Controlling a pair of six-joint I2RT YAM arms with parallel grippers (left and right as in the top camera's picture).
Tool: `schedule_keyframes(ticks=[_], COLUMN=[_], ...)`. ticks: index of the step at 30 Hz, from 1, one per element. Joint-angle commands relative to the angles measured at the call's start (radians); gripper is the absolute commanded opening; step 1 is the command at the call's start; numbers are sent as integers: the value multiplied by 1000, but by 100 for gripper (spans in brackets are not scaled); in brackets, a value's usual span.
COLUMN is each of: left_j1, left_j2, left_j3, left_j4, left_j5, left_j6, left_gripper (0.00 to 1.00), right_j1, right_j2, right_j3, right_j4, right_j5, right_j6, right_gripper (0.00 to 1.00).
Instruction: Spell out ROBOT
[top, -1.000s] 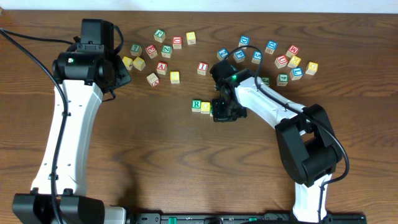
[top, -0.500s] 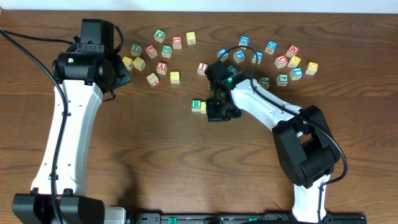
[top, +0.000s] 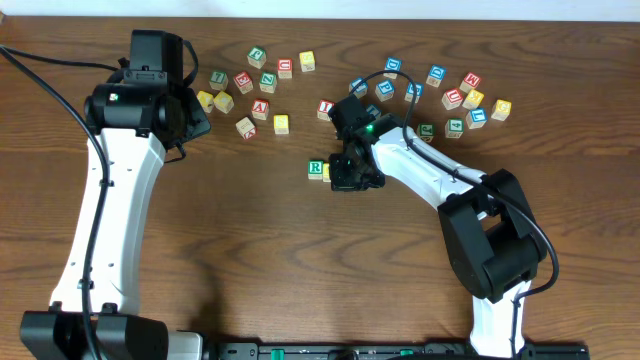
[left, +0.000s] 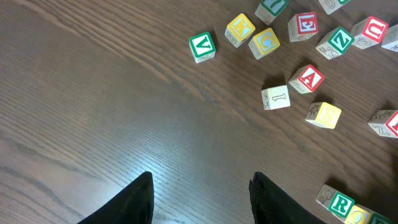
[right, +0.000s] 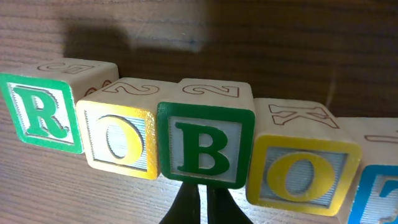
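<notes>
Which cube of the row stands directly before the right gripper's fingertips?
The green-framed B cube, middle of the five; the right gripper points straight at its base.

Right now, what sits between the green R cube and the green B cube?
One yellow O cube, close against both; the right wrist view shows it.

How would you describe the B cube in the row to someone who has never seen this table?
Near the middle of the table, a row of cubes starts with the green-framed R. The B cube is third along, just ahead of the shut right gripper. Its dark green frame sits between yellow O cubes.
</notes>
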Motion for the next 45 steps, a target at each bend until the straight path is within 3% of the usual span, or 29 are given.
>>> schedule_keyframes(ticks=[1, 8, 12, 19, 45], left_j1=[-2, -2, -2, -2, -2], left_j2=[13, 27, 40, 43, 43], left_j3=[-9, -10, -10, -10, -10], left_j4=[0, -2, -8, -8, -8], left_j5=[-5, -5, -5, -5, -5], left_j6=[6, 6, 6, 6, 6], left_gripper=[49, 49, 49, 49, 49], right_j1=[3, 1, -29, -61, -58], right_j2=[3, -55, -138, -124, -58], right_j3=[11, 84, 94, 64, -72], right_j4=[-14, -67, -134, -230, -128], right_j5=[-6, 19, 131, 153, 183], right_j6=[8, -28, -26, -26, -11], right_gripper=[1, 1, 1, 1, 1])
